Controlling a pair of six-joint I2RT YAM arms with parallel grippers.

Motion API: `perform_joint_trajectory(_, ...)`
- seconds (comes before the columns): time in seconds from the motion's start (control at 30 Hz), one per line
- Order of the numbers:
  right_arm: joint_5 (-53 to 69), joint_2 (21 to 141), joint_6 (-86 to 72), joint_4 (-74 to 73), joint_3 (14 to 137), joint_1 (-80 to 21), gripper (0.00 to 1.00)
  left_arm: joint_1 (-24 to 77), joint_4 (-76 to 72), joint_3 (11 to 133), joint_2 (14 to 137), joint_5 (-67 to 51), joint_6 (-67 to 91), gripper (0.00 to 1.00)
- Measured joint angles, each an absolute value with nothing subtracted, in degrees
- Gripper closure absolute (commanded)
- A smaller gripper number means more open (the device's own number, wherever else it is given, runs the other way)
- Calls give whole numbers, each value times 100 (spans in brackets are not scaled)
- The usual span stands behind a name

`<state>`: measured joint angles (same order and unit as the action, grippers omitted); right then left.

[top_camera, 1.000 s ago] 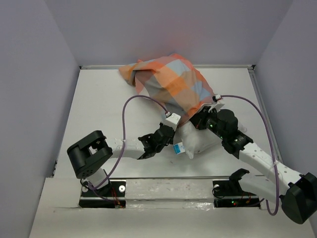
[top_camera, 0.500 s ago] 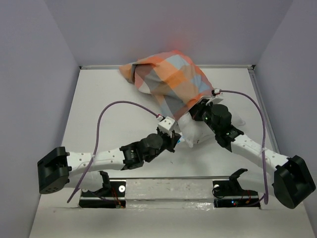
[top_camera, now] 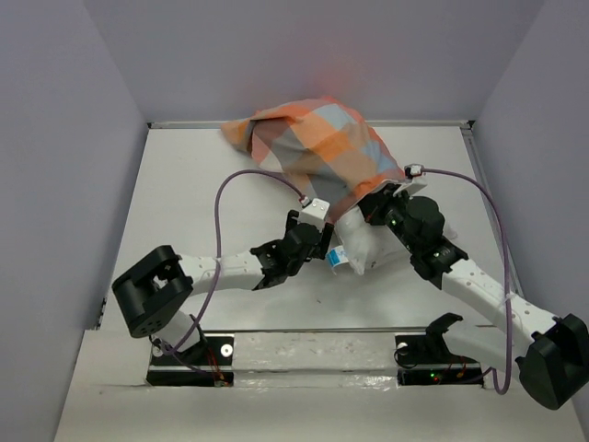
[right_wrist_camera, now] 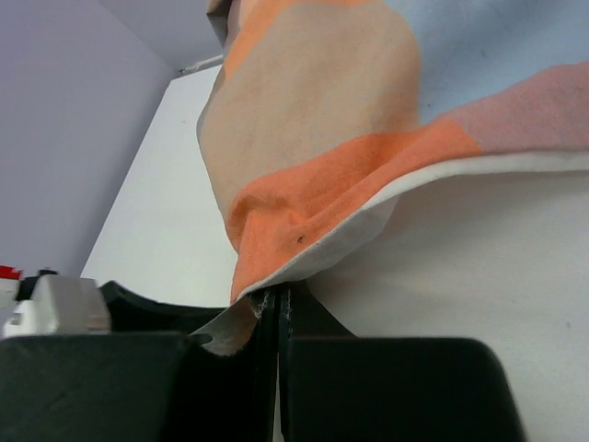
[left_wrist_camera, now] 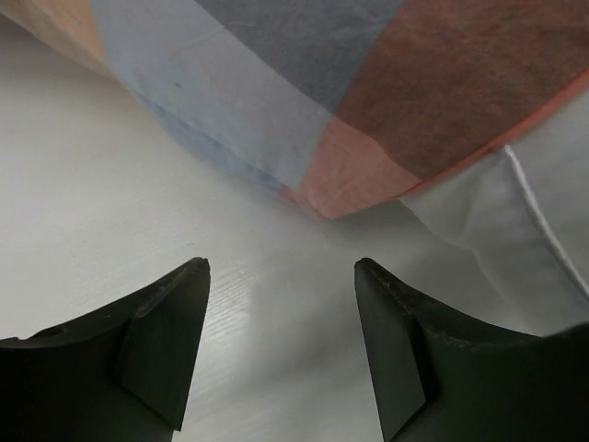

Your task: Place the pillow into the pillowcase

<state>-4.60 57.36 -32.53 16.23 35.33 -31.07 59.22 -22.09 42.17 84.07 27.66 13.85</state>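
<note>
The checked pillowcase lies bunched at the back middle of the table, covering most of the white pillow, whose near end sticks out. My right gripper is shut on the pillowcase's orange hem, fingertips pressed together, with the white pillow just beside them. My left gripper hovers open over the bare table left of the pillow end. In the left wrist view its fingers hold nothing; the pillowcase edge and the pillow lie just ahead of the left gripper.
A small blue label sits on the pillow's near corner. Grey walls enclose the table on three sides, with a raised rail along the back. Purple cables loop above both arms. A metal base bar runs along the near edge.
My left gripper shut near the pillow end, then opened and rose slightly. The right arm kept its grip on the hem and shifted a little right.
</note>
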Motion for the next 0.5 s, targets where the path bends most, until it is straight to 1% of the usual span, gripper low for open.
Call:
perform_joint_trajectory(0.2,-228,5741,-3260,1439,3579,-3081,100,5916,-2731,4497,9336,2512,956,20)
perform_joint_trajectory(0.27,-196,5739,-3260,1393,3581,-3081,100,5916,-2860,4515,9450,2497,891,20)
perform_joint_trajectory(0.33,-180,5734,-3260,1369,3586,-3076,100,5916,-2987,4517,9502,2602,816,24)
perform_joint_trajectory(0.4,-128,5721,-3260,1356,3586,-3072,100,5916,-3100,4523,9546,2827,766,29)
perform_joint_trajectory(0.47,-73,5699,-3269,1332,3586,-3070,100,5907,-3282,4547,9614,3135,685,41)
perform_joint_trajectory(0.5,-30,5690,-3282,1326,3586,-3070,100,5896,-3378,4547,9631,3225,659,60)
